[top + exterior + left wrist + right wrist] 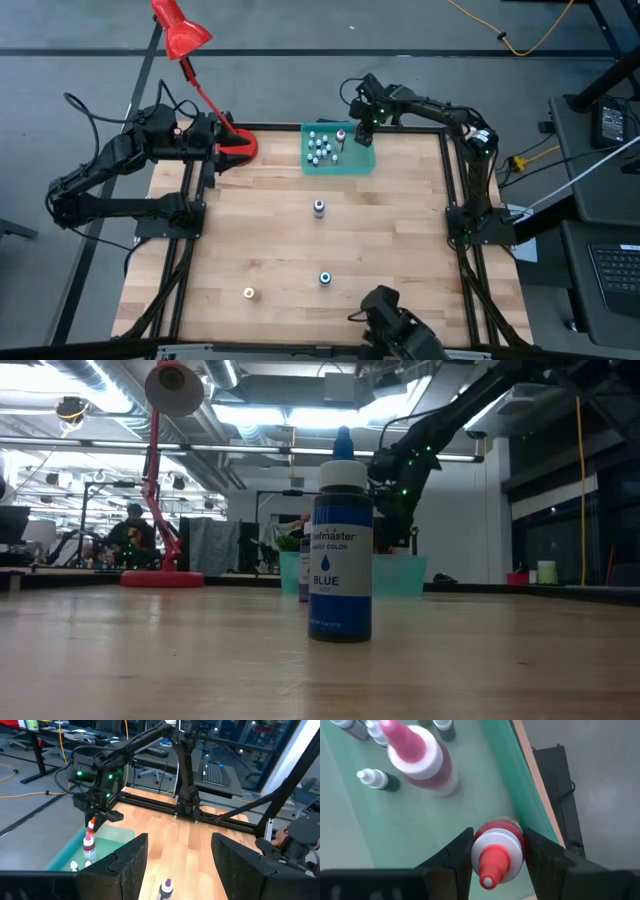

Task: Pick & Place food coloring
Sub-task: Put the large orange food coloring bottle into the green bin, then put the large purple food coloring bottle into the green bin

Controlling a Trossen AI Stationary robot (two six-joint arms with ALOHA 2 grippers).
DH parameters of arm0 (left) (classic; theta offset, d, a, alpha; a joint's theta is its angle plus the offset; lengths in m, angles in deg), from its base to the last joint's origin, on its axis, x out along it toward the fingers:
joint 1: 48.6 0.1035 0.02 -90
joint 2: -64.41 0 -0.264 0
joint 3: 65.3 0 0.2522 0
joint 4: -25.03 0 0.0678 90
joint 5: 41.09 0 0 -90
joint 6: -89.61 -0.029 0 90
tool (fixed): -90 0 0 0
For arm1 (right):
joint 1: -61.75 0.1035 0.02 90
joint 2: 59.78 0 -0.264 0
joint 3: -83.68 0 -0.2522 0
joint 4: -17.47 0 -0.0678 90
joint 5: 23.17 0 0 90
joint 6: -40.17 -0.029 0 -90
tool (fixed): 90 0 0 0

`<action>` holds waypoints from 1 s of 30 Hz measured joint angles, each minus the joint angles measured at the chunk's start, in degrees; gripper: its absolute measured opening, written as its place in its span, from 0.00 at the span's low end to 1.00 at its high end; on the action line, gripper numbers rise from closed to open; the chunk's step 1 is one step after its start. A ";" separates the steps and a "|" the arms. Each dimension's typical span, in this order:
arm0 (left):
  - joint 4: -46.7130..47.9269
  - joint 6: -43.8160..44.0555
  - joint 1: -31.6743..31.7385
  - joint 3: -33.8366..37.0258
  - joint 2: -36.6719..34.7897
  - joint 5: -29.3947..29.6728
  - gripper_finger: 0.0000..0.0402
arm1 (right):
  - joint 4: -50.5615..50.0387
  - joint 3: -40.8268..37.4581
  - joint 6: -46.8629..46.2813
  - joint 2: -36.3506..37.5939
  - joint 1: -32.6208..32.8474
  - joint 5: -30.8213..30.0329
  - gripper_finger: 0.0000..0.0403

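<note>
The teal tray [338, 152] lies at the table's far edge with several tiny whitish bottles [375, 778] and a pink bottle [420, 757] standing in it. My right gripper [497, 847] hangs over the tray's right end [365, 135], shut on a red-orange bottle [91, 825]. A purple bottle [319, 207], a blue bottle [325, 278] and a yellow bottle [249, 293] stand upright on the bare table. My left gripper [177, 865] waits open at the far left by the lamp's base. My right gripper pinches the red-orange bottle's body, just below the white cap [496, 840], between its two fingers, coming from above and pointing down. The bottle hangs upright below the fingers, close to the tray's right wall [525, 785]. Its base is hidden by the cap and fingers.
A red desk lamp [185, 40] stands on its base [238, 148] at the far left, just left of the tray. In the low view the blue bottle [340, 550] fills the foreground and the purple one [303, 575] shows behind it. Open wood lies between the loose bottles.
</note>
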 joint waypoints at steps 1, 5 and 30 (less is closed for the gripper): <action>0.00 0.00 0.00 0.00 0.00 0.02 0.53 | 0.03 0.01 0.00 -0.30 0.00 0.01 0.38; 0.00 0.00 0.00 0.00 -0.02 0.00 0.53 | 0.65 0.02 0.00 -0.66 -0.09 0.17 0.38; 0.04 -1.01 0.00 0.00 -0.02 -0.14 0.53 | 1.34 -0.02 -3.23 3.25 -0.04 -1.26 0.55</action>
